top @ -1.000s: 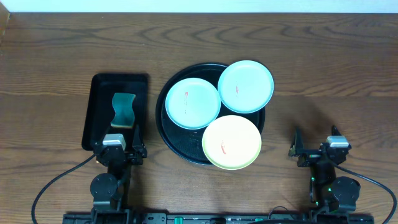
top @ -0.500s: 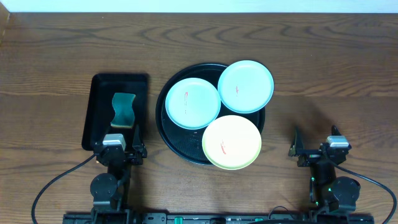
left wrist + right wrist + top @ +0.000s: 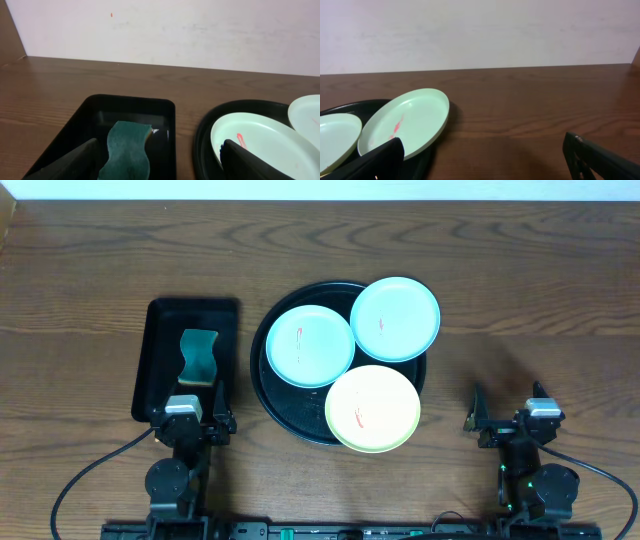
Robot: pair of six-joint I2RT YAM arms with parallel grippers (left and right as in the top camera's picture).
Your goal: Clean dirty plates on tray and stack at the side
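Three plates lie on the round black tray [image 3: 278,406]: a pale blue-green plate [image 3: 309,345] at the left, a second blue-green plate [image 3: 395,318] at the upper right overhanging the rim, and a pale yellow plate [image 3: 372,408] at the front. Each has a small red smear. My left gripper [image 3: 192,412] is open and empty at the near edge, left of the tray. My right gripper [image 3: 503,412] is open and empty at the near right. The left wrist view shows the tray [image 3: 204,131] and the left plate [image 3: 260,145]. The right wrist view shows a plate [image 3: 405,121].
A rectangular black tray [image 3: 160,360] holding a green sponge [image 3: 199,356] sits left of the round tray, just ahead of my left gripper; the sponge also shows in the left wrist view [image 3: 126,150]. Bare wooden tabletop lies to the right of the round tray.
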